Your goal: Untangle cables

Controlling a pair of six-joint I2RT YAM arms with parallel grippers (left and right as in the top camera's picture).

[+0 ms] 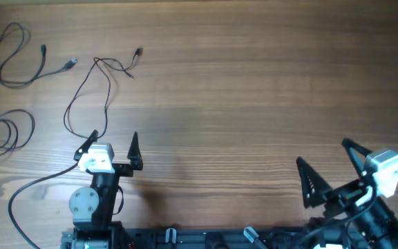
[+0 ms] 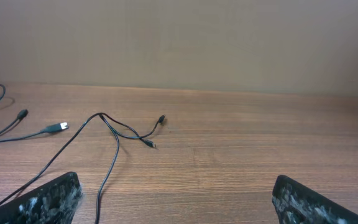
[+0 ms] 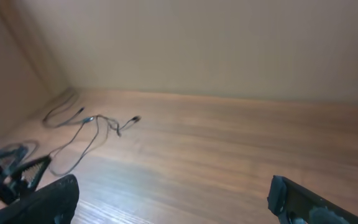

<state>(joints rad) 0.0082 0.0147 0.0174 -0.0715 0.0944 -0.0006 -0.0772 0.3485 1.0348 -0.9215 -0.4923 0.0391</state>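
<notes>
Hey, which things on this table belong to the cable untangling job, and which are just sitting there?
Part of the job:
looped thin cable, far left corner
coiled thin cable, left edge
long thin cable, ahead of the left gripper

Not part of it:
thicker black cable attached to the left arm
wooden table

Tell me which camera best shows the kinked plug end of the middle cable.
Left wrist: the middle cable is close and sharp there, kink included. Overhead shows more of it, but small. Right wrist shows it distant and blurred.
</notes>
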